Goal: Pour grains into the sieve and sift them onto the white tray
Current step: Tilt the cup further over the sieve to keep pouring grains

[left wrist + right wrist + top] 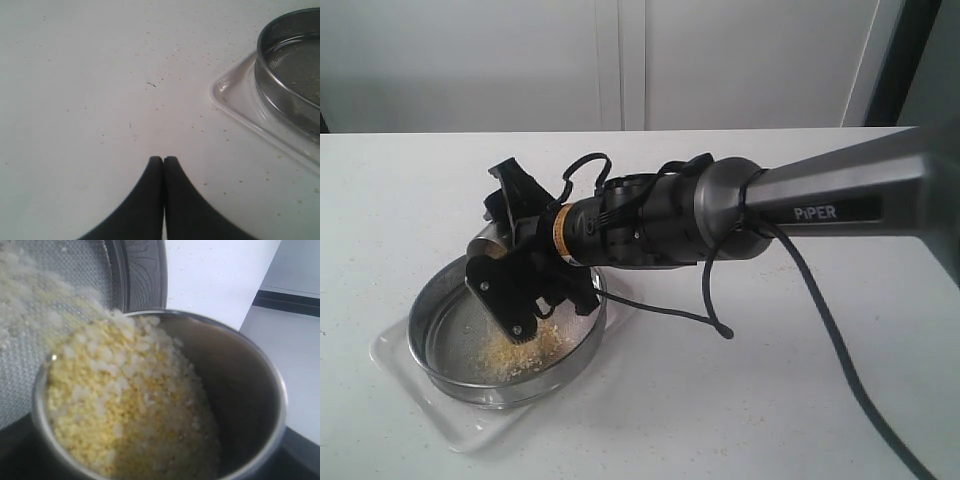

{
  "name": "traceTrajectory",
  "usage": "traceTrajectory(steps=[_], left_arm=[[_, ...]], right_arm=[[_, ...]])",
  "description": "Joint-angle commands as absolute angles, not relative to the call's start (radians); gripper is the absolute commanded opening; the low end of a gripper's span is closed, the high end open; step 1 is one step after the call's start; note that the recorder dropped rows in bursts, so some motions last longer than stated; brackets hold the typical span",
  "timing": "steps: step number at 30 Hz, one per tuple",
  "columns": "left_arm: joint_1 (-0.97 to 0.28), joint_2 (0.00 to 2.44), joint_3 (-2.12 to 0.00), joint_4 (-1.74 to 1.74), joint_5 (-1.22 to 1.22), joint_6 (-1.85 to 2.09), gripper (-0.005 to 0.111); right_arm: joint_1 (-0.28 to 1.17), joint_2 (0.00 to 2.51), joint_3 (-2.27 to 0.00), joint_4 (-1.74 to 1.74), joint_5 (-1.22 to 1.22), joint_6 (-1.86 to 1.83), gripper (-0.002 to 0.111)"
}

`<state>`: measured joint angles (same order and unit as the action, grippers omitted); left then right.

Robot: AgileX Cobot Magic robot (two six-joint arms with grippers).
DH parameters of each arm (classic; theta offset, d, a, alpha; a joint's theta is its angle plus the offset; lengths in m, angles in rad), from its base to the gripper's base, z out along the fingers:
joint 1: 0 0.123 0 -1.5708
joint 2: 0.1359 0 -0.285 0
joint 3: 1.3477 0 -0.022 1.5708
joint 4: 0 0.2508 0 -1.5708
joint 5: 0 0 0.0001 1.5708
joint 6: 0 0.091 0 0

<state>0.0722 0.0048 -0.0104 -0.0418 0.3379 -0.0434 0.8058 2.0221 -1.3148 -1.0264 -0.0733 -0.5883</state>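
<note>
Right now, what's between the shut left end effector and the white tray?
Just bare, speckled tabletop lies between the left end effector and the white tray. The left wrist view shows it.

The right arm (650, 220) hides the far rim of the sieve (420, 340) and most of the steel cup (485, 240) at that rim. The white tray (390, 350) lies mostly covered beneath the sieve. The grains (30, 285) falling onto its mesh are blurred.
</note>
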Motion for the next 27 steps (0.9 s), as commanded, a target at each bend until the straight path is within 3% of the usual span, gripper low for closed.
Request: traceTrajectory(steps=[1,27], left_arm=[[0.067,0.000,0.000,-0.052,0.355,-0.040,0.000],[0.067,0.000,0.000,-0.052,0.355,-0.040,0.000]], right_arm=[[0.806,2.017,-1.326,-1.028,-0.070,-0.635,0.000],[0.819,2.020,-1.355,-1.028,-0.119,-0.684,0.000]])
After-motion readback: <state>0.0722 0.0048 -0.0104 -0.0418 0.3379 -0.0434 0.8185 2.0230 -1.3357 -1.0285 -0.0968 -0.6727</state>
